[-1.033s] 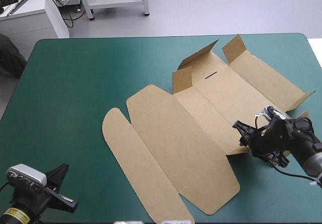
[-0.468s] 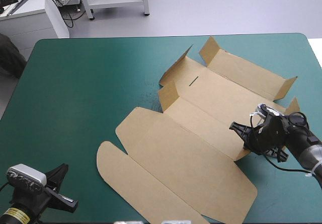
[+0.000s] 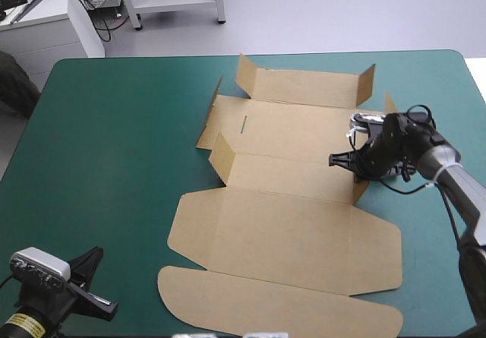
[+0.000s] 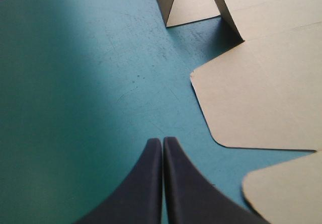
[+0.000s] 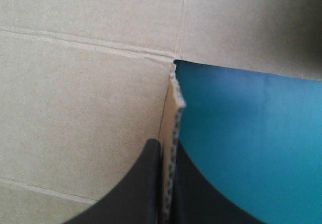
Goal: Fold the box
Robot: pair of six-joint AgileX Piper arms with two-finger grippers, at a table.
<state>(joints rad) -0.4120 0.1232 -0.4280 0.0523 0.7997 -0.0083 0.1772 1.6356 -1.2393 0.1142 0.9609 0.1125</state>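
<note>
The brown box [image 3: 304,224] lies mostly flat on the table's middle and right. Its far wall and small corner flaps [image 3: 304,87] stand raised, and a rounded lid flap [image 3: 281,311] reaches toward the near edge. My right gripper [image 3: 345,162] is at the box's right side, shut on a short upright flap. In the right wrist view the board's edge [image 5: 173,128] stands between the black fingers [image 5: 146,189]. My left gripper [image 3: 105,304] rests at the near left corner, apart from the box. In its own view it is shut [image 4: 162,143] over the cover, with the box [image 4: 261,88] ahead and to one side.
The teal-green cover [image 3: 114,140] shows across the table's left part, between the box and my left gripper. The box's near flap lies close to the table's front edge. The right arm [image 3: 456,186] comes in along the right edge.
My right gripper has moved toward the far edge with the flap in it. The whole box swung round with it and now lies squarer to the table. The left arm has not moved.
</note>
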